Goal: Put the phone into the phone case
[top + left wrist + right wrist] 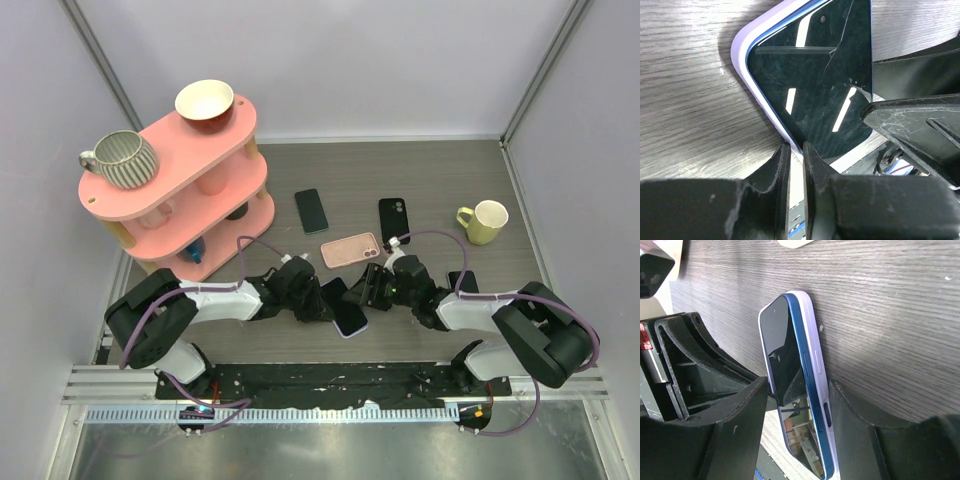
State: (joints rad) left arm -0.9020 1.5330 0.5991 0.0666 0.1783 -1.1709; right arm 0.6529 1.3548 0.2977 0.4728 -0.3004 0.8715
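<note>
My right pincer is part open across the phone, propping it on edge at lower centre of the overhead view, so that my left pincer, nearly together, can nip the lilac phone case rim home, I judge.

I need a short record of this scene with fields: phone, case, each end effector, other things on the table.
phone: blue, dark screen, seated in the case at one corner
case: lilac; blue side shows along one long edge
right end effector: part open around phone and case, front and back
left end effector: nearly closed at the case edge; grip unclear
others: pink case, dark phone, yellow mug
</note>
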